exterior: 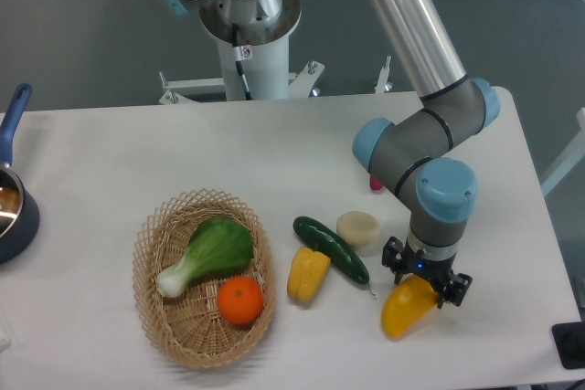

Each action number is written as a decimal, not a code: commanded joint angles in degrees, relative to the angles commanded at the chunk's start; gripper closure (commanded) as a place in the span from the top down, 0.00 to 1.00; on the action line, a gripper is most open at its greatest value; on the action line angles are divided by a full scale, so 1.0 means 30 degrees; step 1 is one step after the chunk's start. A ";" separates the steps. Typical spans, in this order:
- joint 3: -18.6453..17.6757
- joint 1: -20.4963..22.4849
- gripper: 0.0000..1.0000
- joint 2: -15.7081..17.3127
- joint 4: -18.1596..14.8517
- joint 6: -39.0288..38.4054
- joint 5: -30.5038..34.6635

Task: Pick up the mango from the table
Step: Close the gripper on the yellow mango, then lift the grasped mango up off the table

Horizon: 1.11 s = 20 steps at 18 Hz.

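Mango (405, 309) is what we see lying toward the front right corner of the white surface (110, 148), its orange-tinged upper end tucked under our pincer (426, 278). We have the pincer lowered over that end with one finger on each side of the fruit, but we cannot tell whether the fingers are pressing on it or only standing beside it. Just left of the mango lie a dark green cucumber (331, 249) and a ribbed yellow corn piece (307, 274), with a pale round block (358, 227) behind them. Nearer the front left, a wicker basket (155, 312) holds a leafy green vegetable (207, 254) and an orange (240, 300). At the left edge sits a dark pan (13, 212) with a blue handle.
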 joint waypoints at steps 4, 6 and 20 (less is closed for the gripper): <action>0.0029 0.0000 0.56 0.0058 -0.0029 0.0000 0.0030; 0.0058 0.0000 0.43 0.0088 -0.0029 0.0029 0.0030; 0.0671 0.0117 0.32 0.3277 -0.0059 -0.2484 -0.4064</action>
